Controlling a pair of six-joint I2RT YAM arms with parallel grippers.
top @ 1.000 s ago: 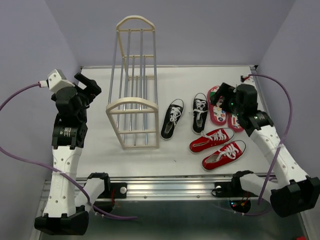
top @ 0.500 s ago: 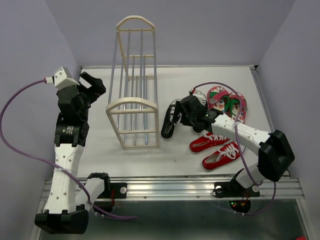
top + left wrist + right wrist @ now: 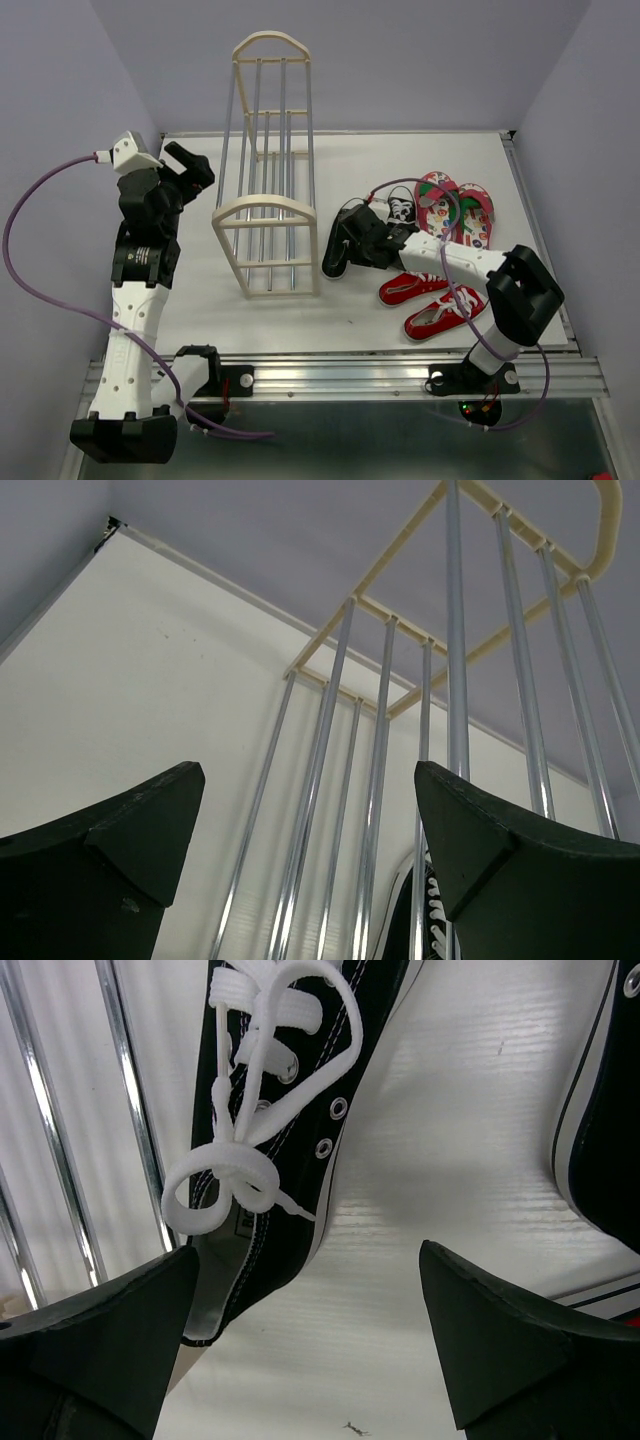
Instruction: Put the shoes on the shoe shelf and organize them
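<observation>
Red canvas sneakers with white soles (image 3: 447, 310) lay nearest the arm bases, side by side on the white table (image 3: 340, 310). Just beyond them my right gripper (image 3: 305, 1325) hung low over the heel end of one black canvas sneaker (image 3: 275, 1090), jaws spread wide and holding nothing. Its mate (image 3: 400, 207) sat to the right, with the pink flip-flops with green straps (image 3: 470, 215) past that. My left gripper (image 3: 310, 810), also gaping and empty, faced the tall cream-framed, silver-rod shoe shelf (image 3: 268, 210), which bore no shoes. I judged the risk to be the loose white lace loop (image 3: 225, 1185): a finger snagging it, or shoving the sneaker against the rods just beside it, could spoil the grasp.
</observation>
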